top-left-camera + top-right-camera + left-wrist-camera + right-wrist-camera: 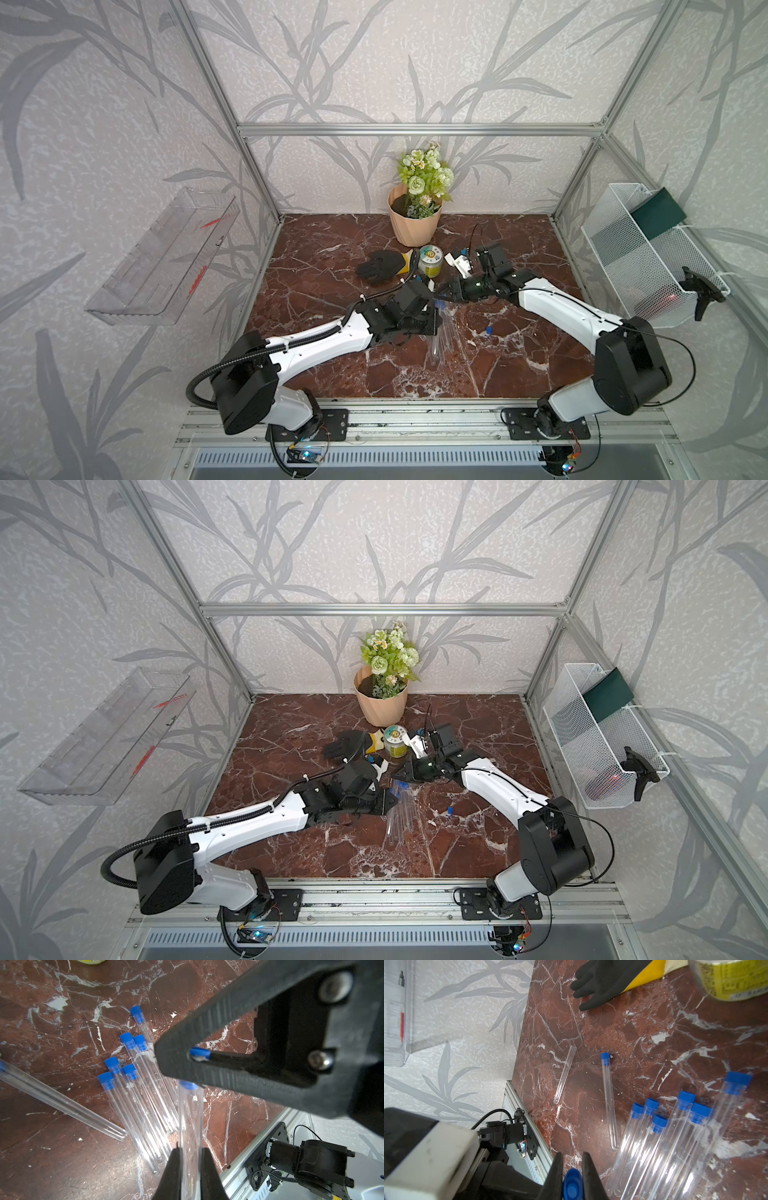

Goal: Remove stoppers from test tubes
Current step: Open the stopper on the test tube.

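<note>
Our left tool [190, 1147] clamps a test tube [190, 1118]; the right tool [572, 1154] pinches its stopper [572, 1186] (seemingly seated). Next, we pull straight apart.

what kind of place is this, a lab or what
Probably a staged robot test cell, not a real lab: an aluminium frame boxes in a marble-look tabletop, leaf wallpaper covers the walls, and test tubes lie loose.

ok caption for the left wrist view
Left gripper holds a test tube while right gripper pinches a blue stopper at its top; capped tubes on table.
</note>
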